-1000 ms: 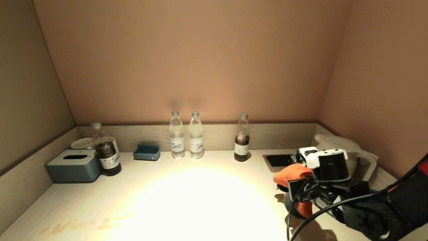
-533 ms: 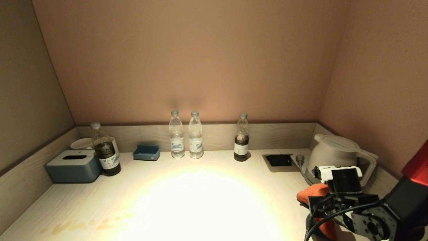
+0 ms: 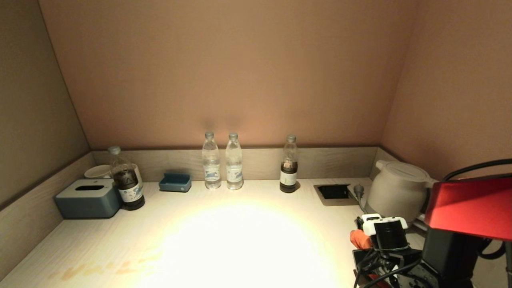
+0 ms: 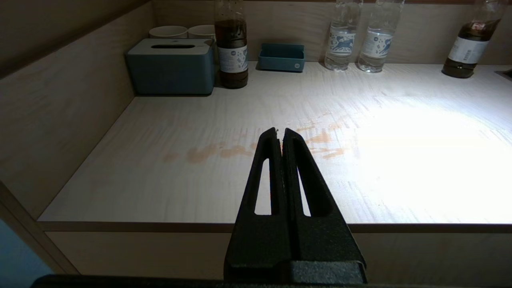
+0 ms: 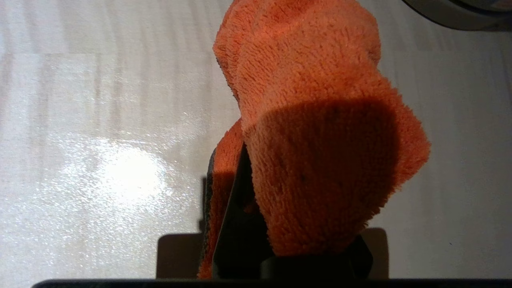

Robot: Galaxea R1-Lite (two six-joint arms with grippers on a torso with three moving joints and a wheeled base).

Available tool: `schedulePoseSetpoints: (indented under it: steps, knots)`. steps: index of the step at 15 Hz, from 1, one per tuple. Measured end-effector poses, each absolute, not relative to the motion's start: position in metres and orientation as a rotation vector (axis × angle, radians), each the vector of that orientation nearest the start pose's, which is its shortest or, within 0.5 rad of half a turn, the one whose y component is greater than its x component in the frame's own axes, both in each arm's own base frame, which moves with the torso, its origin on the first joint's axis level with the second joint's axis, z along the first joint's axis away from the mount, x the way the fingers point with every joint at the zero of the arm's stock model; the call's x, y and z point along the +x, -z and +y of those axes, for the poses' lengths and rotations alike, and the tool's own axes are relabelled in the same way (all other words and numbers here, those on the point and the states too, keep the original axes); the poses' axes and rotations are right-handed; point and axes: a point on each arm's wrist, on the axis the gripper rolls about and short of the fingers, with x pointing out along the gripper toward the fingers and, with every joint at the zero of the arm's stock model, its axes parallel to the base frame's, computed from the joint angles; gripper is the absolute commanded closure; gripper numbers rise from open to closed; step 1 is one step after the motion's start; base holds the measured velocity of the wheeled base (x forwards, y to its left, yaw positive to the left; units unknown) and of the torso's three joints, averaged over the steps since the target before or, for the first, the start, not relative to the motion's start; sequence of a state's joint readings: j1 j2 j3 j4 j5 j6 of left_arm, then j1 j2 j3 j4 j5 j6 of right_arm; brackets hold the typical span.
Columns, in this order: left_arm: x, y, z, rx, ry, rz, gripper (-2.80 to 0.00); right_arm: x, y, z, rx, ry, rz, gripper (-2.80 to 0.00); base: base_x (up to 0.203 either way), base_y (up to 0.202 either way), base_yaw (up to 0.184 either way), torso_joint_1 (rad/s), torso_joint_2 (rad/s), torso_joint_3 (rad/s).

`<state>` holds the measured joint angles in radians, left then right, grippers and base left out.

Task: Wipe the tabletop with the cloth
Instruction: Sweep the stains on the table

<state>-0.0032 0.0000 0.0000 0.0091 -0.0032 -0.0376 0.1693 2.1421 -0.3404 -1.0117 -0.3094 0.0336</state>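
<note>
My right gripper (image 5: 256, 160) is shut on a fluffy orange cloth (image 5: 316, 120), which drapes over its fingers and hides the tips. In the head view the cloth (image 3: 357, 239) shows beside the right wrist at the near right of the pale wooden tabletop (image 3: 240, 240), in front of the kettle. The cloth hangs just above the tabletop; I cannot tell whether it touches. An orange-brown stain (image 4: 224, 151) smears the near left of the tabletop, and it also shows in the head view (image 3: 100, 269). My left gripper (image 4: 280, 134) is shut and empty, parked off the table's front edge.
A white kettle (image 3: 396, 192) and a recessed socket (image 3: 334, 192) stand at the back right. Along the back wall are two water bottles (image 3: 223, 164) and a dark bottle (image 3: 289, 168). At the back left are a blue tray (image 3: 175, 182), another dark bottle (image 3: 127, 186) and a tissue box (image 3: 89, 198).
My right arm has pulled back with the cloth, from beside the socket toward the near right corner and lower. The left arm has not moved.
</note>
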Motion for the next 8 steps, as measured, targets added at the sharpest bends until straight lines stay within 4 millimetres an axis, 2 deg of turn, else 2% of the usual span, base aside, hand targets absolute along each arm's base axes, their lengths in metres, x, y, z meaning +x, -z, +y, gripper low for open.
schedulePoseSetpoints:
  steps: [2, 6, 8]
  knots:
    - [-0.023, -0.075, 0.000, -0.037, 0.007, 0.009, 0.00, 0.266, 0.010, 0.058, -0.172, 0.082, 0.727, 0.00, 0.000, 0.000, 0.000, 0.000, 0.00, 0.000]
    - [-0.023, -0.075, 0.000, -0.037, 0.006, 0.009, 0.00, 0.266, 0.011, 0.125, -0.224, -0.113, 0.614, 0.00, 0.000, 0.000, 0.000, 0.000, 0.00, 0.000]
    - [-0.023, -0.075, 0.000, -0.038, 0.006, 0.009, 0.00, 0.267, 0.010, 0.143, -0.236, -0.149, 0.574, 0.00, 0.000, 0.000, 0.000, 0.000, 0.00, 0.000]
